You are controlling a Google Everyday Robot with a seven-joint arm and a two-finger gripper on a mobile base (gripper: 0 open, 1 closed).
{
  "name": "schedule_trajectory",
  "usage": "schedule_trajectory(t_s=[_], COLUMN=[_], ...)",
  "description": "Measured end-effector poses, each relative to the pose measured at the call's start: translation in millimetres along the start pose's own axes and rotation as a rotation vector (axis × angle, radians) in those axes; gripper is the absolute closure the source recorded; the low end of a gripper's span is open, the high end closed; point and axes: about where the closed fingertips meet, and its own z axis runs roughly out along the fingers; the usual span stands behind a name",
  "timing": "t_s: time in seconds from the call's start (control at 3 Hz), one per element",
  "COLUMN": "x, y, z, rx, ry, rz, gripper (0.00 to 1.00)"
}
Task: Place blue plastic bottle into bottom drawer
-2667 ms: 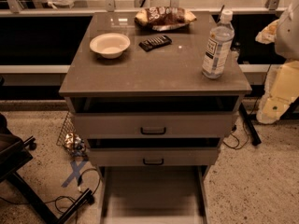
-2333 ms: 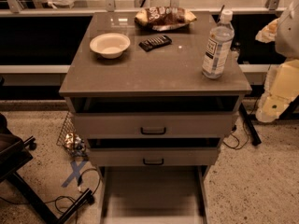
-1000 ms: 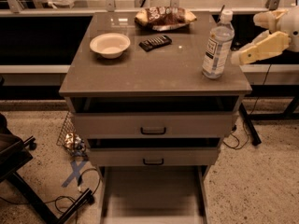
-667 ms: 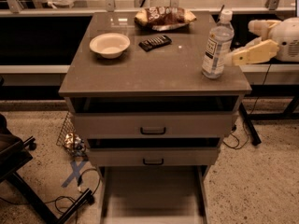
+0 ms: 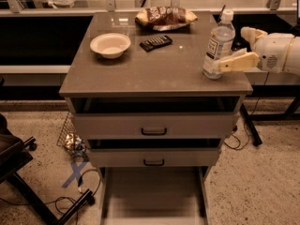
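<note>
Since the earlier frames the gripper has come in from the right and now sits right beside the blue plastic bottle, which stands where it stood, upright with its white cap on, at the right front corner of the cabinet top. The gripper's fingers are spread apart: the near, pale finger reaches across the bottle's lower body in this view, though whether it touches cannot be told, and the other sits further back, to the right of the bottle. Whether the clear bottle holds anything cannot be made out. At the foot of the cabinet the bottom drawer is pulled well out, its flat grey floor showing between thin side rails. Above it the middle drawer and the top drawer each stand slightly out, a dark gap over each front hiding their insides. On the cabinet top's left side sits a white bowl, only its pale inside showing; a dark flat bar lies near the middle, and a crumpled snack bag at the back edge.
</note>
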Motion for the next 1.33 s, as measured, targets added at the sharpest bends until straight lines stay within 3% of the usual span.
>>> schedule_trajectory(t_s=[0.33,0.67,1.33], x=[0.3,-1.9,-2.8], y=[-15.5,-21.7,-18.6], z=[26.6,43.6,48.5], rx=[0.015,0.023,0.014], ry=[-0.007,-0.02,-0.021], rz=[-0.057,-0.075,-0.075], gripper=[0.03,0.25,0.72])
